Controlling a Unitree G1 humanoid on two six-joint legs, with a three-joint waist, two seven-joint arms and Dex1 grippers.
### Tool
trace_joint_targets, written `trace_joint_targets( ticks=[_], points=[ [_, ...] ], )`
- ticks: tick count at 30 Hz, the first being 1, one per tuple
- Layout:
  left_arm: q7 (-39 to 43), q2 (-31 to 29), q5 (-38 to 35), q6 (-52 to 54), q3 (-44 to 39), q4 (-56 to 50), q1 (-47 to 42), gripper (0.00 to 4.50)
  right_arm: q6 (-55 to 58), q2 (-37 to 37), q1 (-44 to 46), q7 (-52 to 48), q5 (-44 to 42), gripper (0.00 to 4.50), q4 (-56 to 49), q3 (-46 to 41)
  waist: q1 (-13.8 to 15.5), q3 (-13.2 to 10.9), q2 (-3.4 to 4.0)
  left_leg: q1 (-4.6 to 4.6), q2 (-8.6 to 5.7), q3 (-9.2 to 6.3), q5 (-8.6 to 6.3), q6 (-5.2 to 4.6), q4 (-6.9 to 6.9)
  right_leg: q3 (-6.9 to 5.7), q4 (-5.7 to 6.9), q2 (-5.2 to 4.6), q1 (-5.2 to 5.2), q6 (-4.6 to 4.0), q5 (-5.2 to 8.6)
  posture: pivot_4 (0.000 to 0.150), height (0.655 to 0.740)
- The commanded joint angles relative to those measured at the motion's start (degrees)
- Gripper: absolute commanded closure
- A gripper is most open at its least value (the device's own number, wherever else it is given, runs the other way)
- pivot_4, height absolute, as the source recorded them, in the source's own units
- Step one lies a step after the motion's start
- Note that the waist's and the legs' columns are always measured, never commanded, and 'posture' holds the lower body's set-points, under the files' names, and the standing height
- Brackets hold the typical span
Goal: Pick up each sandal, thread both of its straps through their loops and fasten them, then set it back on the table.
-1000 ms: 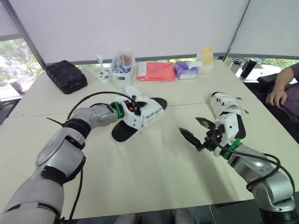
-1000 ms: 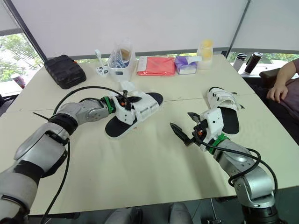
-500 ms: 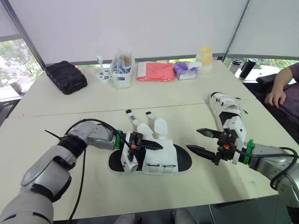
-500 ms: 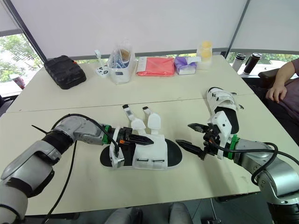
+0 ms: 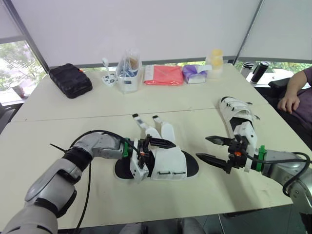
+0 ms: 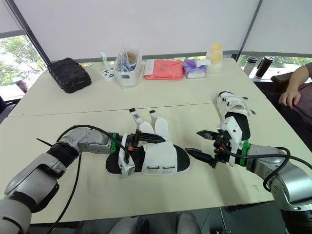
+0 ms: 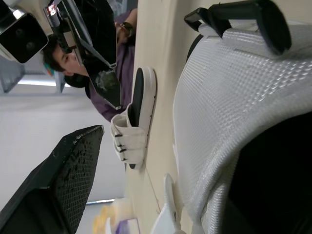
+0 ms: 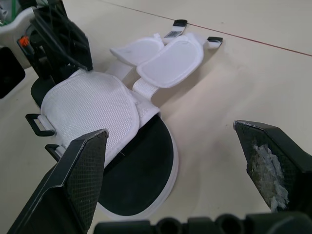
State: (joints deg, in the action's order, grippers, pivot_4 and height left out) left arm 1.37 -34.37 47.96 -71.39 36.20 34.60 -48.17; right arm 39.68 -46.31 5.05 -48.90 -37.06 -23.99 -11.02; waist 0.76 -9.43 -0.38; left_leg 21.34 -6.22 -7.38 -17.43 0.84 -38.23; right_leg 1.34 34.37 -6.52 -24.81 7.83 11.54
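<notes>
From the head camera, the near sandal lay flat on the table, close to the front edge, between the two arms. Its two straps were unfastened and spread out on the table behind it. The left gripper was at the heel side of this sandal, with one black finger reaching over the white upper. The right gripper hung just beside the toe, not touching it, and its fingers were spread wide. The far sandal lay on the table beyond the right arm, well apart from the near one. A black case, a clear container and a red pouch stood along the far side. A person's hand rested at the right edge.

In the left wrist view, the gripper's fingers were apart. The one I could see was clear of the white mesh upper, with the table visible between them. A black loop sat on the edge of the upper. The far sandal showed behind it.

In the right wrist view, the two open fingers framed the near sandal, which had both straps folded away from its loops.
</notes>
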Motion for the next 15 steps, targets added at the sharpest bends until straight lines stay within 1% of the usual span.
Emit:
trace_joint_targets(
  ticks=[1,2,3,5,6,7,8,9,12,14,15],
  points=[
    [5.9,-2.7,-9.0,1.7,-1.9,0.1,2.1,0.02,-0.1,-1.5,0.3,-1.5,-0.3,0.0,-1.0,-0.5,-0.1,0.0,0.0,0.0,0.0,0.0,0.0,0.0,0.0,0.0,0.01,0.0,0.0,0.0,0.0,0.15,0.74],
    [8.8,-4.1,-13.9,2.9,-2.0,-0.2,3.5,0.02,-0.2,-1.7,0.2,-1.9,-0.3,0.0,-1.1,-0.2,-0.3,0.0,0.0,-0.01,0.01,0.0,0.0,0.0,0.0,0.0,0.02,0.0,-0.01,0.0,0.0,0.15,0.74],
    [13.5,-6.4,-20.8,5.2,-1.4,-1.9,5.8,0.02,-0.6,-1.8,0.0,-2.5,0.1,0.0,-1.0,0.4,-0.4,0.0,0.03,-0.01,0.03,0.0,0.0,0.0,0.0,0.0,0.02,0.01,-0.02,0.0,0.0,0.15,0.74],
    [20.2,-8.9,-29.4,8.9,-1.0,-5.2,9.0,0.02,-1.2,-1.9,-0.3,-3.1,0.6,0.0,-0.9,1.0,-0.9,0.0,0.04,-0.03,0.07,-0.02,-0.01,-0.01,0.02,0.02,0.06,0.04,-0.05,0.0,0.0,0.15,0.74],
    [23.6,-11.4,-35.5,12.6,-1.8,-9.0,12.0,0.0,-1.7,-1.6,-0.3,-3.4,1.2,0.26,-0.5,2.0,-0.9,0.0,0.04,-0.03,0.08,-0.04,-0.02,-0.03,0.02,0.02,0.08,0.04,-0.06,0.0,0.0,0.15,0.74],
    [25.6,-13.6,-39.5,15.1,-3.1,-12.6,14.8,0.0,-2.0,-1.3,-0.4,-3.7,1.6,0.54,-0.2,3.0,-1.1,0.0,0.05,-0.03,0.07,-0.05,-0.05,-0.09,0.02,0.02,0.09,0.03,-0.06,-0.01,0.0,0.15,0.74],
    [27.5,-15.6,-43.2,18.2,-4.5,-15.9,17.7,0.0,-2.2,-1.1,-0.3,-4.1,1.9,0.89,0.1,3.9,-1.4,0.0,0.05,-0.03,0.06,-0.05,-0.13,-0.24,0.01,0.02,0.11,0.02,-0.05,-0.01,0.0,0.15,0.74],
    [29.1,-16.8,-45.6,20.7,-5.8,-18.5,19.8,0.0,-2.4,-0.9,-0.3,-4.4,2.0,1.38,0.3,4.6,-1.5,0.0,0.05,-0.04,0.06,-0.06,-0.16,-0.28,0.01,0.03,0.12,0.01,-0.05,-0.01,0.0,0.15,0.74],
    [31.4,-18.4,-50.1,27.4,-10.4,-23.4,25.0,0.0,-3.3,-0.6,-0.2,-5.1,2.7,3.0,0.9,5.3,-1.1,0.0,0.07,-0.04,0.04,-0.08,-0.16,-0.29,0.0,0.03,0.19,0.01,-0.06,-0.01,0.0,0.15,0.74],
    [31.7,-18.9,-57.1,36.5,-15.7,-26.3,29.6,0.0,-4.0,-0.4,0.0,-5.7,2.7,4.07,1.6,5.4,-1.2,0.0,0.07,-0.06,0.02,-0.1,-0.17,-0.3,0.0,0.03,0.22,0.0,-0.03,-0.02,0.0,0.15,0.74],
    [31.6,-18.5,-61.7,43.2,-18.8,-27.6,31.2,0.0,-4.7,-0.5,0.1,-6.2,3.0,4.45,2.1,5.5,-1.2,0.0,0.07,-0.07,0.03,-0.1,-0.17,-0.3,0.0,0.03,0.24,0.0,-0.04,-0.02,0.0,0.15,0.74]
  ],
)
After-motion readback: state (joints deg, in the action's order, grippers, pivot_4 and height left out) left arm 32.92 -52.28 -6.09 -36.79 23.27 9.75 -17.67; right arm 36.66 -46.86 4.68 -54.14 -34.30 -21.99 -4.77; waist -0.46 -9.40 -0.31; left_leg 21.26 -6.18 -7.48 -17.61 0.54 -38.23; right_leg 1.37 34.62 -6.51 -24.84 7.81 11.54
